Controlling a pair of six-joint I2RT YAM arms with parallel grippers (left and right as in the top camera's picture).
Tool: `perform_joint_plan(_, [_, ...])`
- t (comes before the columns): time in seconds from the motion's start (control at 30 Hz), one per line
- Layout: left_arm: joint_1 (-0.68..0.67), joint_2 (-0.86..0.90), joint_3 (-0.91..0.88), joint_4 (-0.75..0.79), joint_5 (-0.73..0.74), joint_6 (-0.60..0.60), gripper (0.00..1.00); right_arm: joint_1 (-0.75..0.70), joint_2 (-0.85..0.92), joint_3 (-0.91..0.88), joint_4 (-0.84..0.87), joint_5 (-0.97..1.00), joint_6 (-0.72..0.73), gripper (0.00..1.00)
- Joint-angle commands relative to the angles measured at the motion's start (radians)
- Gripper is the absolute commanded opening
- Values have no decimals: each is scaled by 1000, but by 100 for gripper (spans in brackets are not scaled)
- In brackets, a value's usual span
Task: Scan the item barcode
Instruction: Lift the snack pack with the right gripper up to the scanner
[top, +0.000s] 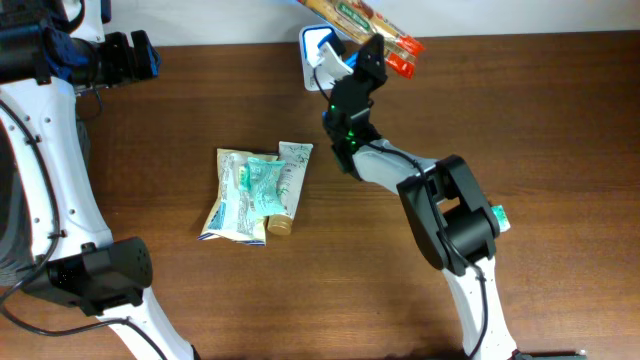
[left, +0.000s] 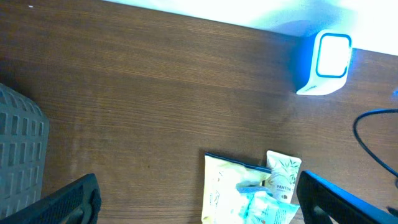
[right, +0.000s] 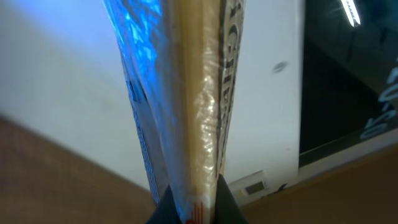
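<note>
A: Spaghetti packet (top: 365, 20), pinched edge-on in shut right fingers (right: 229, 208), aloft by scanner (top: 318, 45) at far edge of desk (top: 180, 120). Wide-open, empty left fingers (left: 71, 202).
B: Scanning step, seemingly. Next: turn barcode toward scanner window.

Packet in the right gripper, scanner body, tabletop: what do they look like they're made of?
Packet: probably thin glossy plastic film; it wrinkles and throws blue glare.
Scanner: hard moulded plastic by the look, a smooth white shell with rounded corners, lit blue.
Tabletop: dark wood-grain surface, matte; veneer or laminate, cannot tell.
</note>
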Motion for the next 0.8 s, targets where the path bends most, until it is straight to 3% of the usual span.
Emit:
perform_joint_plan(0.0, [3,7,2,1,1,8,99,-53,6,35,46,-42,15,4])
perform_joint_plan(0.37, [3,7,2,1,1,8,99,-63,16,41,-39,-205,106,4])
perform_joint_plan(0.77, [3,7,2,1,1,8,99,-47,74,91,-34,-205,106,4])
